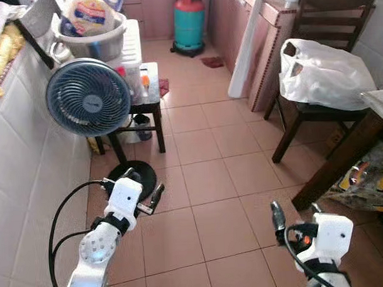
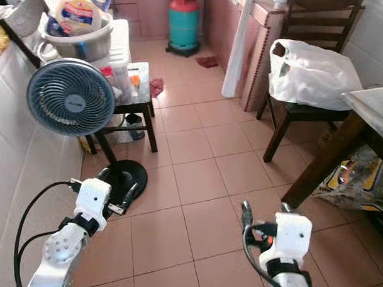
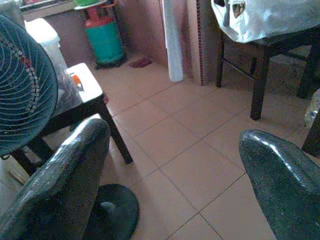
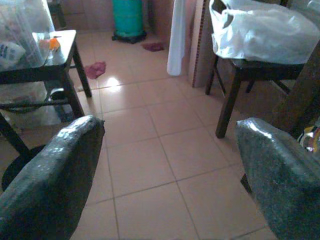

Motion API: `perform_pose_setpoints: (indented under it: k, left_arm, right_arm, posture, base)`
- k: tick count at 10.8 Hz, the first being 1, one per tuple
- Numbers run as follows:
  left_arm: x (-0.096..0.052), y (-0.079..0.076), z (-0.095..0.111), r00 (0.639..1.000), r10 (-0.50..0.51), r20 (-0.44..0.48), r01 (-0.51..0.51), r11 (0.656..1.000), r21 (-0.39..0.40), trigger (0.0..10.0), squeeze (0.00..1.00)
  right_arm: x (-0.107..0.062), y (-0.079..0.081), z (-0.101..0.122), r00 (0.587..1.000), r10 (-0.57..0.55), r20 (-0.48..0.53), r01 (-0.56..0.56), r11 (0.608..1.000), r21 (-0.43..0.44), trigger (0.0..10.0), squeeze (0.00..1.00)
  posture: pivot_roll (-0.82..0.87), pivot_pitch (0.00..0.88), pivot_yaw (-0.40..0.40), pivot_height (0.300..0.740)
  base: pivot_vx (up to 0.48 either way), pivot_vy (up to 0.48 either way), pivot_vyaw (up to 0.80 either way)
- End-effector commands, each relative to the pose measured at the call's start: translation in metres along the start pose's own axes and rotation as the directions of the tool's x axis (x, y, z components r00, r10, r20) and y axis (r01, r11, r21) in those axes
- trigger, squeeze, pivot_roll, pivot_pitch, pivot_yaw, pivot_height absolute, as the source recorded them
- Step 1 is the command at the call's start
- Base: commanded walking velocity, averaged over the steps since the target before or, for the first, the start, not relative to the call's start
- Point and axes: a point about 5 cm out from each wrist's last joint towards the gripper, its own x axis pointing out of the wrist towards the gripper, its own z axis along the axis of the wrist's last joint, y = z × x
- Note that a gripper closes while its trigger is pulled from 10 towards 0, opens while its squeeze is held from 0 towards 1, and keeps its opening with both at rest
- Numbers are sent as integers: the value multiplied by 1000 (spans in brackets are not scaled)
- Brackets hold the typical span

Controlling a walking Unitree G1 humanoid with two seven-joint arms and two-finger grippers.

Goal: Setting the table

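Both the left hand (image 1: 145, 190) and right hand (image 1: 297, 214) are spread open, empty. The bench (image 1: 382, 103) sits beyond the right hand; it's approaching, I'd say, needing tableware next.

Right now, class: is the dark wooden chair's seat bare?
No: a white plastic bag lies on the chair seat beside the table.

Tiled floor (image 1: 211, 180) carries fan base (image 1: 137, 175), small table (image 1: 149, 98), gas cylinder (image 1: 189, 27), chair (image 1: 316, 107).
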Motion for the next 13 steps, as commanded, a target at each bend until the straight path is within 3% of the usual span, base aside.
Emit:
perform_pose_setpoints:
  k: [1,5,7,11,13]
  left_arm:
    - [-2,0,1,1000,0,-2,0,1000,14,10000,0]
    - [11,-2,14,999,-11,36,10,999,37,10000,0]
    - [12,-3,16,999,-22,45,20,999,42,10000,0]
    - [11,2,18,998,-23,51,19,997,75,10000,0]
    - [16,0,23,997,-35,65,30,996,83,10000,0]
  right_arm:
    - [-1,0,3,1000,4,-1,-4,1000,-3,10000,0]
    - [3,0,6,1000,4,8,-4,1000,-7,10000,0]
    - [-3,-1,8,1000,18,16,-18,1000,-24,10000,0]
    - [-22,-30,11,998,-63,3,63,996,-61,10000,0]
    - [-17,-15,11,999,-48,10,48,998,-43,10000,0]
  posture:
    - [120,122,-38,740]
    - [120,114,-28,740]
    - [112,110,-26,740]
    - [101,116,-8,740]
    - [95,118,7,740]
  base:
    - [0,0,-800]
    - [0,0,-800]
    - [0,0,0]
    - [0,0,0]
    - [0,0,-625]
